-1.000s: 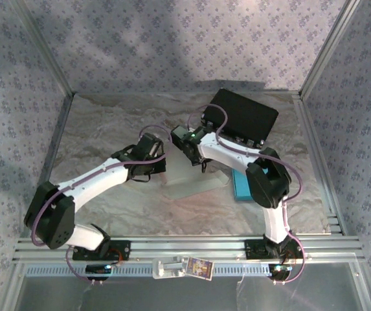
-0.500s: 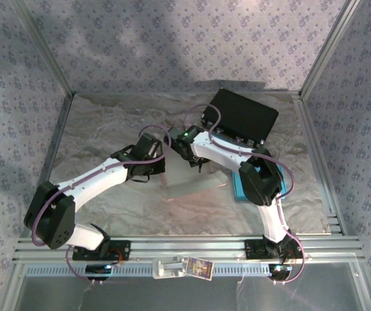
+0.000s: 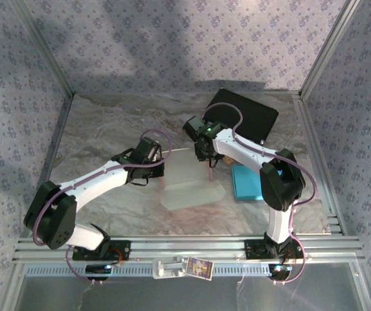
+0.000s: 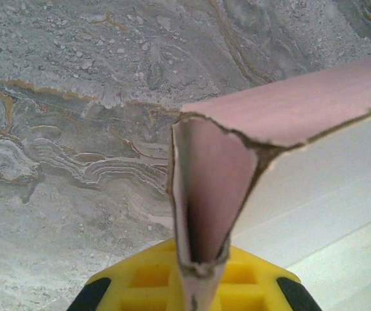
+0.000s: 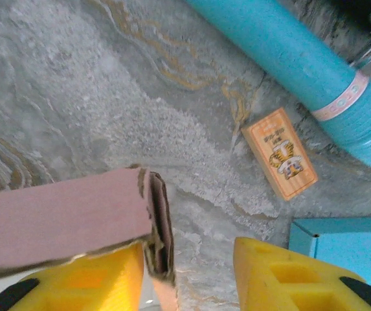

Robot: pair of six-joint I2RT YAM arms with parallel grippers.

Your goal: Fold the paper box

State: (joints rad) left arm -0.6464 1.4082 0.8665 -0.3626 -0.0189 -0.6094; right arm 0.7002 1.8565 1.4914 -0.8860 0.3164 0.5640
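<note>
Left gripper (image 4: 195, 280) pinching paper box (image 4: 289, 110) flap, right gripper (image 5: 188, 275) parted (orange card (image 5: 280, 153) nearby)

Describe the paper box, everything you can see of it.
The paper box is thin card with pale pink and white faces and ragged, torn-looking edges at its corners. It is half formed: a flat panel with rounded corners lies on the marbled table near the centre, and a wall stands up along its far side. The left hand pinches a folded corner flap between its yellow fingers. The right hand stands open around the opposite corner flap.
</note>
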